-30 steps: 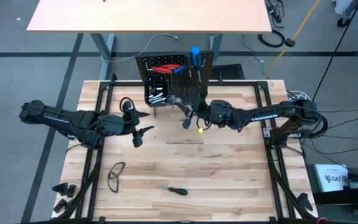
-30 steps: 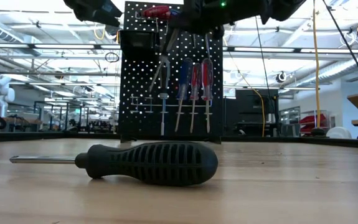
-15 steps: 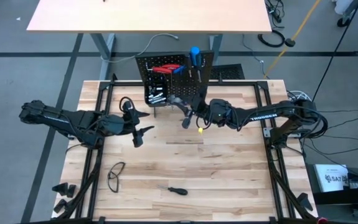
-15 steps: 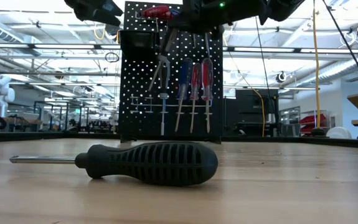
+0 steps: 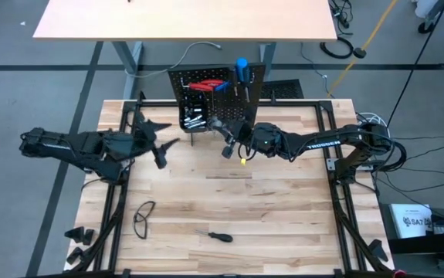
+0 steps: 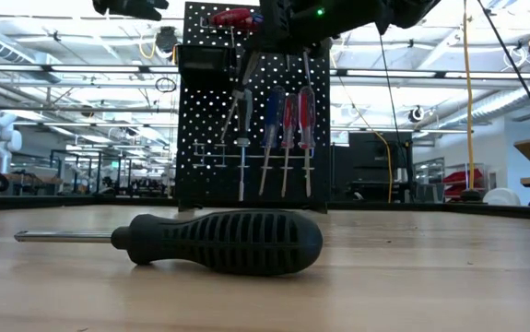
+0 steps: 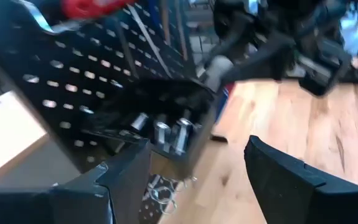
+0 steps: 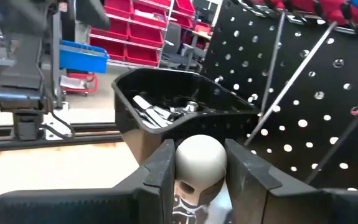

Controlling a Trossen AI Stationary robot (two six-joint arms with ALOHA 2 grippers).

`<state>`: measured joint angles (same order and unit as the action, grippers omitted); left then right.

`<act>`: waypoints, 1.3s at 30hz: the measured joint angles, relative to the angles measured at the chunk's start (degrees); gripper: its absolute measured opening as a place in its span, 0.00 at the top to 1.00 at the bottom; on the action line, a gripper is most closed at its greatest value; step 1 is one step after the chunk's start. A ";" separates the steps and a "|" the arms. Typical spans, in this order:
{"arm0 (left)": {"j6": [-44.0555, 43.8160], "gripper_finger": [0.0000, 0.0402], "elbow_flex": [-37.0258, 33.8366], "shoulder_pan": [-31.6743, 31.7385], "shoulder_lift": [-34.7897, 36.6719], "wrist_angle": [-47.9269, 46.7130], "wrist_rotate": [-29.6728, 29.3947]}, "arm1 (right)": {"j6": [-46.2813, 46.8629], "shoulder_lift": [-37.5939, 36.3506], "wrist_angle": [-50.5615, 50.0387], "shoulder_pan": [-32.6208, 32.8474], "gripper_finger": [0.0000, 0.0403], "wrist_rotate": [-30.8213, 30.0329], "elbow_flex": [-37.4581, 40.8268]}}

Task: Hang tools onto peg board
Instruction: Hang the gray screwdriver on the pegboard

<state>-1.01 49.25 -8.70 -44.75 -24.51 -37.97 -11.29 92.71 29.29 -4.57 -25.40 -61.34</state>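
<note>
The left gripper [image 5: 154,137] has swung back from the middle of the table toward the peg board [image 5: 215,83]. It now sits just off the board's left edge, fingers spread wide and pointing at the small black bin [image 7: 166,118]. The right gripper [image 5: 226,144] has edged slightly closer to the peg board's foot, carrying its grey-capped tool [image 8: 198,158] along. From table height, only the left arm sits a touch higher against the board's top.
</note>
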 joint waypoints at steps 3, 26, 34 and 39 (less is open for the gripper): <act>1.55 0.35 0.00 2.22 2.30 -0.20 0.31 | -0.18 0.00 0.06 0.10 0.76 -0.10 0.00; 3.30 0.35 0.00 21.39 3.12 -1.59 15.94 | -1.22 -1.05 -0.97 2.27 0.76 -0.30 0.00; 6.27 0.35 0.00 26.36 3.50 -0.80 16.48 | -0.74 -0.97 -1.22 1.55 0.76 -0.19 0.00; 10.87 0.35 0.00 33.14 3.52 2.03 22.98 | -0.20 -0.90 -2.00 0.82 0.76 0.22 0.00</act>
<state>9.86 49.25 24.44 -41.23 -22.48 -14.99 -11.49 91.81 27.29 -3.75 -25.18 -61.34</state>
